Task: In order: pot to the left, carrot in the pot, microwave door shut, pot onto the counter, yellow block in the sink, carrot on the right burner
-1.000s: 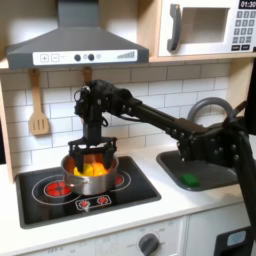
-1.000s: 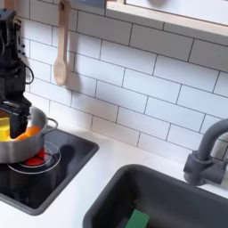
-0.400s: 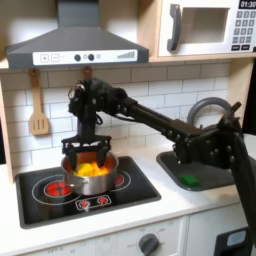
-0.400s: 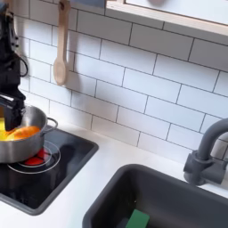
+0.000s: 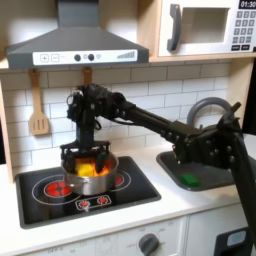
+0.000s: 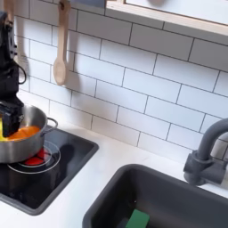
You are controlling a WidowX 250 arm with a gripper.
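The steel pot (image 5: 91,178) stands on the black cooktop (image 5: 140,192), between the left and right burners. Orange and yellow pieces fill it; I take the orange mass for the carrot (image 6: 24,133), and the yellow block (image 5: 84,160) shows between the fingers. My gripper (image 5: 84,157) is down in the pot, towards its left side in the first exterior view, fingers apart, open. At the second exterior view's left edge the gripper (image 6: 10,118) is partly cut off. The microwave door (image 5: 200,27) is shut. The sink (image 6: 178,198) lies in the cream counter (image 6: 111,150).
A flat green piece (image 6: 135,219) lies in the sink below the dark faucet (image 6: 208,151). A wooden spoon (image 6: 61,55) hangs on the tiled wall and a range hood (image 5: 75,40) overhangs the cooktop. The arm stretches from the first exterior view's right across the sink.
The gripper has dropped lower into the pot and shifted a little to the first exterior view's left. The pot has stayed where it was.
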